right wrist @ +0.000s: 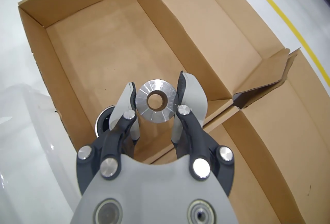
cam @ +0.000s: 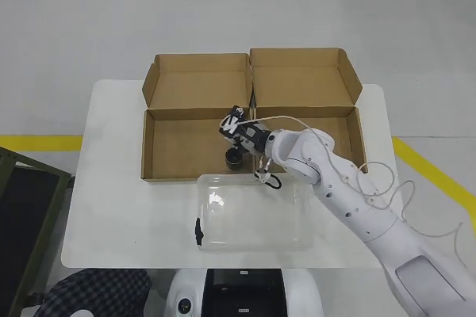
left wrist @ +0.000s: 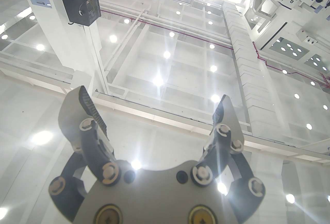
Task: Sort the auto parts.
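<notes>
Silver ring (right wrist: 156, 100) is clamped in my right claw (right wrist: 156, 84). Pads sit on opposite sides of its rim, bore faces the wrist camera, and it hangs above the floor of the cardboard box (right wrist: 103, 36).

Risks, my read:
- Two-pad pinch on a smooth round rim. Any skew and it pivots or squirts out early.
- Released from up here onto bare cardboard, it could land on edge and roll, or bounce.
- Dark ring (right wrist: 103, 116) lies in the same box, just beside and below the claw, near the box wall. Letting go here may stack one on the other.
- Can't tell if the two rings are the same kind, so can't confirm this is the correct box and not the second box (right wrist: 270, 132) on the claw's other side.

Views:
- Right wrist view gives pad contact and the bore; top view can't resolve the grip.
- Top view adds the clear tray (cam: 254, 230) nearer me than the claw on the table (cam: 119, 206), and shows both boxes side by side.
- Left wrist view: left claw (left wrist: 152, 93) spread apart, empty, aimed at the ceiling.
</notes>
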